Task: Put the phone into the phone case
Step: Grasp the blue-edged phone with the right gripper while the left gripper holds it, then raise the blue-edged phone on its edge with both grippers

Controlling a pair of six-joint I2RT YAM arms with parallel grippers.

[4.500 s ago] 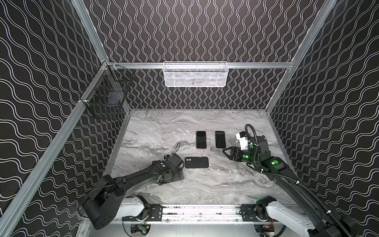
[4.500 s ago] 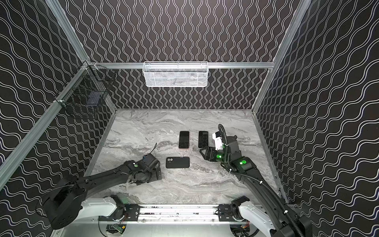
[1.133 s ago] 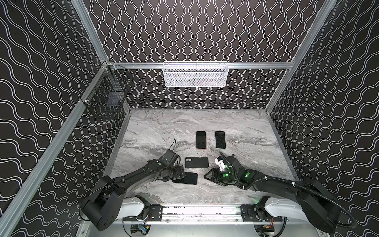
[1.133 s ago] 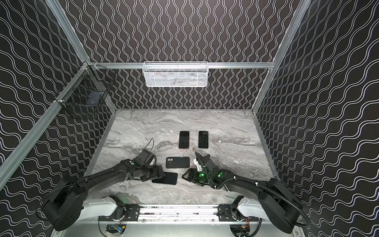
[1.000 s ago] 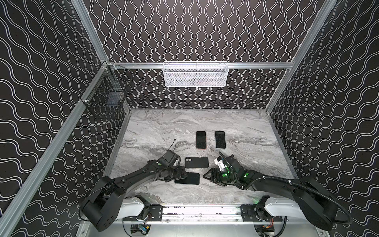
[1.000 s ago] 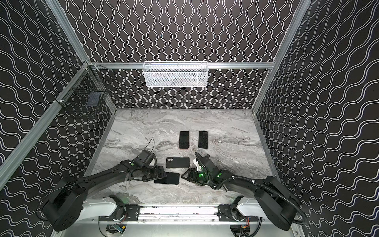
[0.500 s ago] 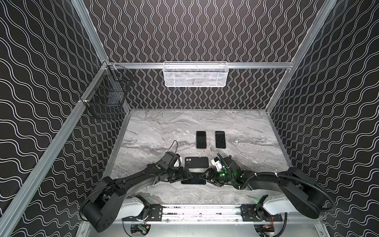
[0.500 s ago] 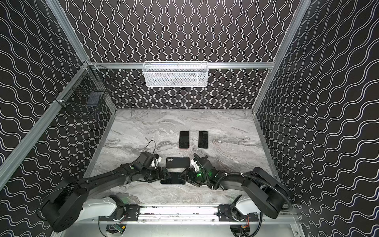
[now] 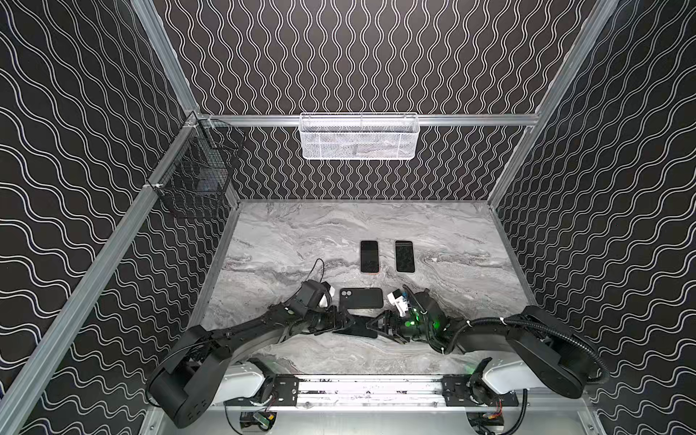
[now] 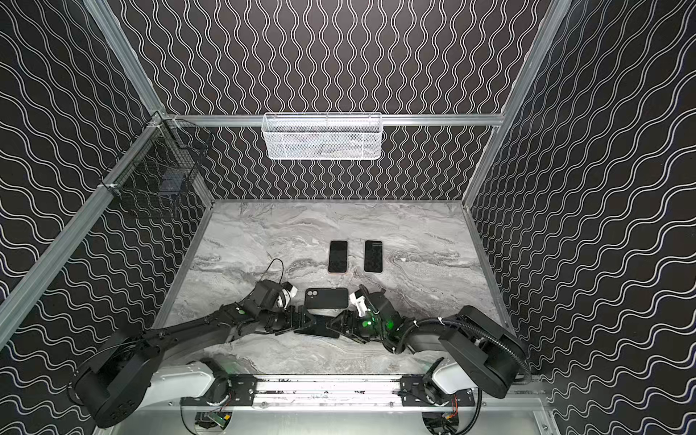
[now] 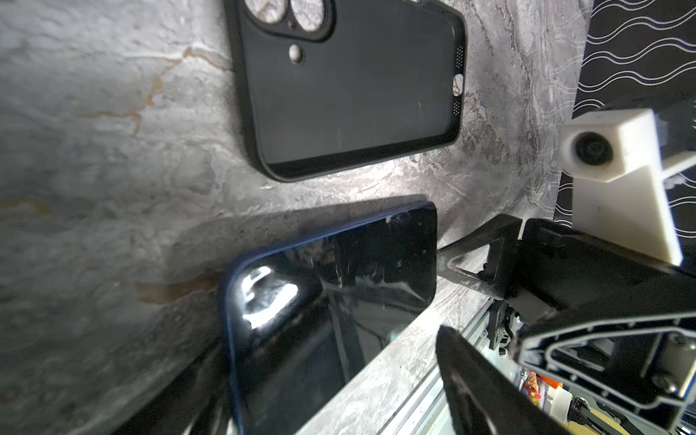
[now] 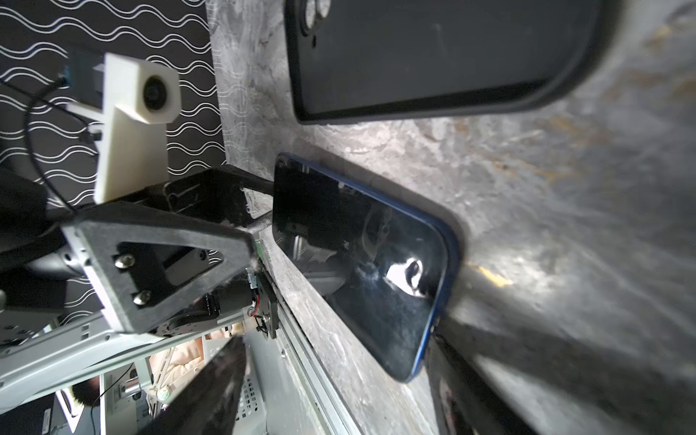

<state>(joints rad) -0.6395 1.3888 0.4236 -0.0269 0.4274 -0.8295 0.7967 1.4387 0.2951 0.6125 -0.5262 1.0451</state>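
While the phone (image 9: 357,327) sits tilted just near of the phone case (image 9: 360,298), the left gripper (image 9: 341,324) straddles it wide — whether clamped, I cannot tell — and the right gripper (image 9: 381,327) does the same at the other end.

Grey marbled tabletop (image 9: 301,241), as I see it in both top views: mid-table, a reddish-rimmed phone (image 9: 369,256) and a second dark phone (image 9: 404,256) lie flat, side by side, near each other but apart, long sides running front to back. Nearer the front a black phone case (image 9: 360,298) lies crosswise, open side up, camera cut-outs toward the left. Just in front of it sits a blue-rimmed phone (image 11: 331,293), screen up and tilted; I cannot tell whether its low edge touches the surface.
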